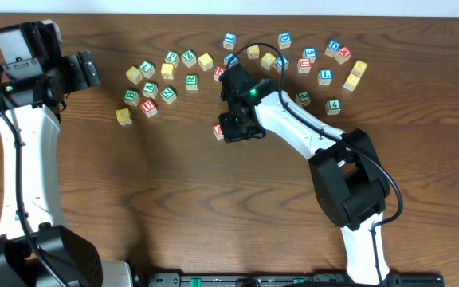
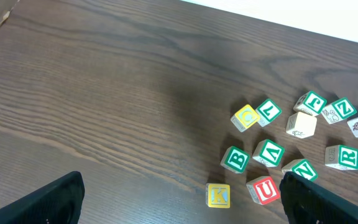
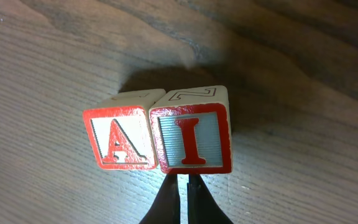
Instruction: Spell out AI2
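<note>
The dark wood-grain desk (image 1: pixel 174 207) carries a scatter of letter cubes (image 1: pixel 168 93) along its far side. Nearer the middle, the A cube (image 3: pixel 118 140) and I cube (image 3: pixel 194 140) sit touching, side by side. The right tool (image 3: pixel 184 186) is pinched closed, empty, just before them. The left tool (image 2: pixel 179 202) gapes open. The 2 cube I cannot pick out.

I log the right hand (image 1: pixel 227 128) low over the table (image 1: pixel 174 207), a red-edged cube (image 1: pixel 218 131) just beside it. Scattered cubes (image 1: pixel 205 60) lie beyond. Left hand (image 1: pixel 86 70) sits well apart.
</note>
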{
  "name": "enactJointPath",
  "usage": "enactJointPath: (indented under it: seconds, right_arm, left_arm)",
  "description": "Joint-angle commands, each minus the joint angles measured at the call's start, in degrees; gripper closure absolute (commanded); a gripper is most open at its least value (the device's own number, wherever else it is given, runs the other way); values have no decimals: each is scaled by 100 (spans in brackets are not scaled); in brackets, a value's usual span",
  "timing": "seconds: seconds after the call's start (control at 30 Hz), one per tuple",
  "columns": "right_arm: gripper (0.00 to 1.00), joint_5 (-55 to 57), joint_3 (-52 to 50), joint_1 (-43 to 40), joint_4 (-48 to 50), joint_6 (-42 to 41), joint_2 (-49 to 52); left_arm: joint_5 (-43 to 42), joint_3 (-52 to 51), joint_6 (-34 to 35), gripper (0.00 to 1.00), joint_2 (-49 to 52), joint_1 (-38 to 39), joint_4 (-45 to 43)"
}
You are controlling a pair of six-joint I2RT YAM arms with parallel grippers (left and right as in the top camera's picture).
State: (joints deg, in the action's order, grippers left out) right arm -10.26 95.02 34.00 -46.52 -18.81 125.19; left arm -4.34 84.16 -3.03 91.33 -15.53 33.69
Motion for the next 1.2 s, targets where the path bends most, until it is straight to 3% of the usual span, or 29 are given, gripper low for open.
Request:
enactJointPath:
  seconds: [0.0, 0.47, 0.63, 1.17]
  right_arm:
    - [99, 90, -33, 28, 94, 114, -120]
    - [98, 55, 173, 42, -295, 391, -297]
    - [97, -514, 177, 186, 111, 1045, -310]
    - [96, 321, 173, 883, 1207, 1784, -216]
  left_arm:
    - [11, 131, -37, 1, -35, 11, 17]
    - [11, 131, -37, 1, -35, 11, 17]
    - [11, 131, -37, 1, -35, 11, 17]
    - [11, 131, -37, 1, -35, 11, 17]
